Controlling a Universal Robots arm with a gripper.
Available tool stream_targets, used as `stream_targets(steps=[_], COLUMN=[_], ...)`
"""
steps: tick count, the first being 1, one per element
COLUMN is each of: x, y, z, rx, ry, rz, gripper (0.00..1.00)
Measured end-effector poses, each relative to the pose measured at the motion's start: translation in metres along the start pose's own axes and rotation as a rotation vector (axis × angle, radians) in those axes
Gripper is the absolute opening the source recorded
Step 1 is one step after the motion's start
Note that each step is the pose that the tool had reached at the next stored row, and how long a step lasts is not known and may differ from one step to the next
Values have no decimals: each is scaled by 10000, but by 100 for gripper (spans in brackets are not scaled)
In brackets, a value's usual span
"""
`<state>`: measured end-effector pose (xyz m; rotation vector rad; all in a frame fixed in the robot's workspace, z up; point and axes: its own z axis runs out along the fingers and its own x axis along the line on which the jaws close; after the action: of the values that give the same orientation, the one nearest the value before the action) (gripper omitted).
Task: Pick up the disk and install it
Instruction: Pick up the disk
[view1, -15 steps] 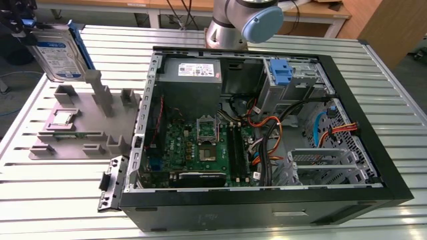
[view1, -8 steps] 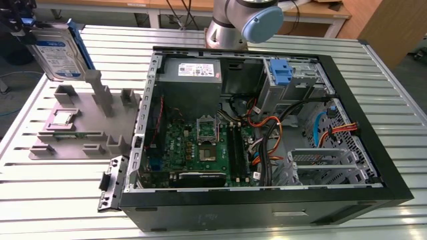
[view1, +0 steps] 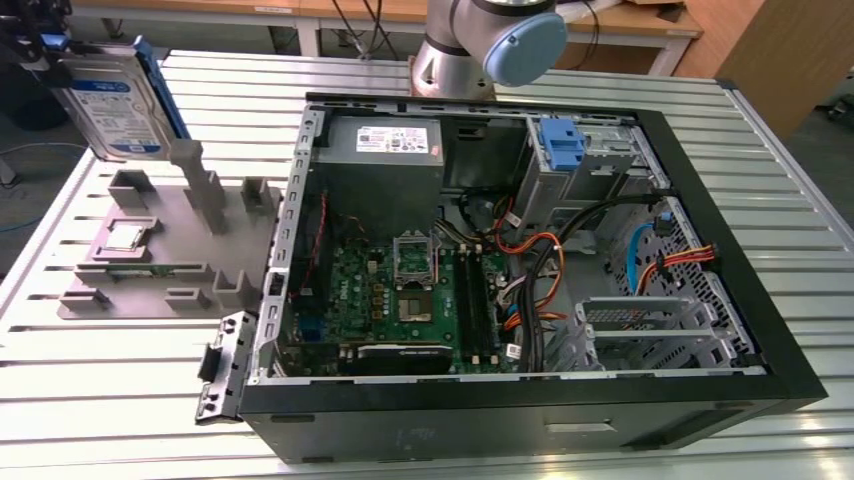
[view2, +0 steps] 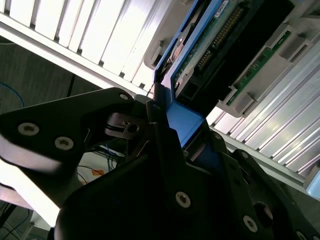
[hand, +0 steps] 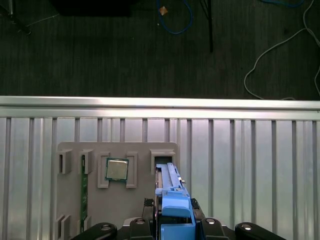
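Gripper (view1: 47, 48) fingers are clenched on the disk (view1: 118, 105), holding it upright on edge at the far corner of the exterior view's left. In the second wrist view the gripper (view2: 162, 117) pinches the blue side rail at one end of the disk (view2: 200, 55), whose green circuit-board face shows. In the first wrist view the gripper (hand: 172, 227) carries the disk (hand: 169, 180) edge-on over a slot of the grey fixture tray (hand: 142, 200). The disk's lower edge is by the top of the tray's tall post (view1: 190, 170); I cannot tell whether they touch.

The fixture tray (view1: 160, 295) holds a square CPU chip (view1: 123, 237) in one pocket and a narrow green circuit board (hand: 84, 185) on edge in a slot beside it. Just beside the tray, toward the exterior view's right, lies the open computer case (view1: 774, 340). Inside it are a motherboard (view1: 400, 290), a grey power supply (view1: 387, 140), a blue-latched drive bay (view1: 563, 145), a metal cage (view1: 641, 325) and loose cables (view1: 574, 250).

Both rest on a slatted metal table (view1: 107, 400), with bare slats on the near side. The tray sits near the table's edge, with dark floor (hand: 100, 50) beyond. The robot arm's base (view1: 467, 50) stands behind the case.
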<state>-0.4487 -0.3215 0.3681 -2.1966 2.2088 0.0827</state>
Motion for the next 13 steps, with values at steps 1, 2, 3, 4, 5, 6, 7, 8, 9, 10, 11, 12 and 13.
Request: stream_targets(steps=[1, 2, 3, 4, 5, 6, 7, 8, 9, 10, 11, 12, 13], x=[0, -1, -1, -1, -1, -1, -1, -2, -2, -2, -2, -3, -3], y=[0, 0, 0, 0, 0, 0, 0, 1, 0, 1, 1, 1, 1], z=[-4, -7, -10, -14, -18, -22, -26, -29, -32, -36, -41, -46, -50], rx=[0, 1, 1, 1, 1, 0, 1, 2, 1, 1, 1, 0, 1], ry=[0, -1, -1, 0, -1, -1, -1, -1, -1, -1, -1, 0, -1], rz=[0, 0, 0, 0, 0, 0, 0, 0, 0, 0, 0, 0, 0], gripper=[37, 37, 37, 37, 37, 37, 37, 37, 37, 37, 37, 37, 37])
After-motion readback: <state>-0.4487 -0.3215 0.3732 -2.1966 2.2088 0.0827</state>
